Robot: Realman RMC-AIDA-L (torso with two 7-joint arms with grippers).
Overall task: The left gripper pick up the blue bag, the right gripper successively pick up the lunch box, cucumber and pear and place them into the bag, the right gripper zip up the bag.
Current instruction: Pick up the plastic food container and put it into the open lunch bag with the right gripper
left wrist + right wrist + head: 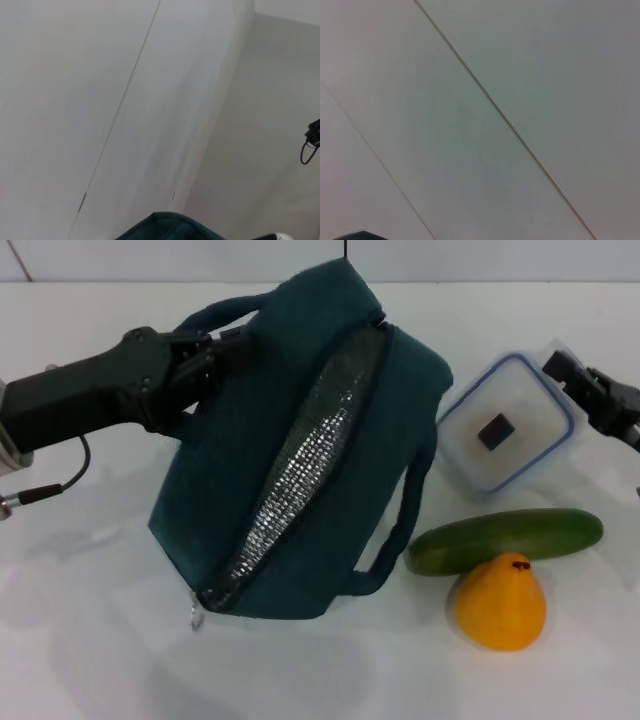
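The blue bag [300, 450] stands tilted in the middle of the head view. Its zipper is open along the top and shows silver lining [305, 465]. My left gripper [222, 352] reaches in from the left and holds the bag's side fabric inside the near loop handle at the upper left edge. A corner of the bag [165, 227] also shows in the left wrist view. The lunch box [507, 423] is held up to the right of the bag. My right gripper [578, 380] is at the box's far right corner. In front of the box, the cucumber [505, 540] lies crosswise and the pear [500, 602] touches it.
The cucumber and the pear rest on a white table [90, 640]. The bag's other handle [405, 520] hangs toward the cucumber, and a metal zipper pull [196, 615] dangles at the bag's near end. The right wrist view shows pale surfaces and a small dark edge at the lower left.
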